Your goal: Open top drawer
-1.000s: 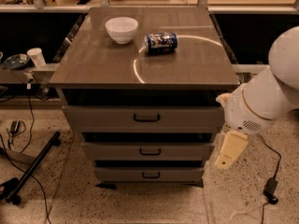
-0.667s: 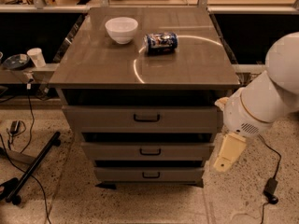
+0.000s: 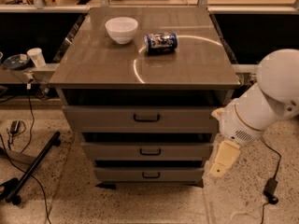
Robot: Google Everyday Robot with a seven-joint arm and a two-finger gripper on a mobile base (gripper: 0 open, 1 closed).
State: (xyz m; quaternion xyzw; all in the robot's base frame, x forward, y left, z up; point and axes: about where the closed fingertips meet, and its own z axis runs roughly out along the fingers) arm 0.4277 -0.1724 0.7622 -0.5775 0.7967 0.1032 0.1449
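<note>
The top drawer [image 3: 140, 118] is the widest grey-brown front of the cabinet, just under the tabletop, with a dark loop handle [image 3: 146, 118] at its centre. A dark gap shows above its front. My gripper [image 3: 223, 161] is a cream-coloured piece hanging down from the white arm [image 3: 261, 108]. It sits to the right of the cabinet, level with the middle drawer and below and right of the top drawer's handle. It touches nothing.
Two narrower drawers, the middle drawer [image 3: 149, 151] and the bottom drawer [image 3: 149, 174], sit below. On the cabinet top [image 3: 93, 64] are a white bowl [image 3: 121, 29] and a blue can [image 3: 161, 42] lying on its side. A black stand leg [image 3: 32, 167] and cables lie on the floor at left.
My gripper has moved slightly down and to the left, toward the cabinet's right side. The drawers, bowl and can have not moved.
</note>
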